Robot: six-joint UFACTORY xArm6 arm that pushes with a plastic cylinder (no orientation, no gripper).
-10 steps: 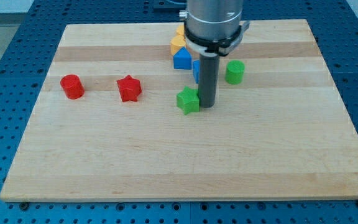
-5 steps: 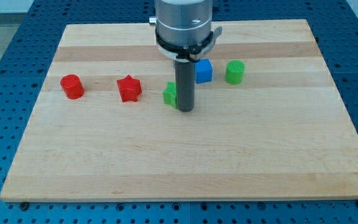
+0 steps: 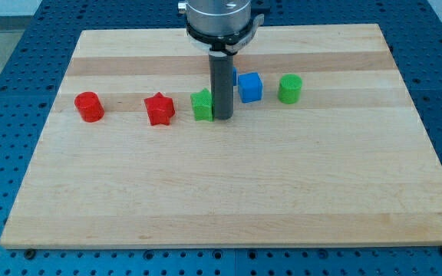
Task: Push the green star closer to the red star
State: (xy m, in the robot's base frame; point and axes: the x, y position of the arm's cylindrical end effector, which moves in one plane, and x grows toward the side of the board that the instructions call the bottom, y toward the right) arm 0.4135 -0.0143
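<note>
The green star (image 3: 201,106) lies on the wooden board (image 3: 229,192), a short gap to the right of the red star (image 3: 159,109). My tip (image 3: 222,117) stands against the green star's right side, and the rod hides part of that block. The two stars are apart and roughly level with each other.
A red cylinder (image 3: 89,106) sits at the view's left. A blue cube (image 3: 250,87) and a green cylinder (image 3: 289,89) sit to the right of the rod. The arm's body (image 3: 217,19) hides other blocks at the view's top.
My tip has moved to the view's left and slightly up, pushing the green star leftward toward the red star. The gap between the stars has shrunk.
</note>
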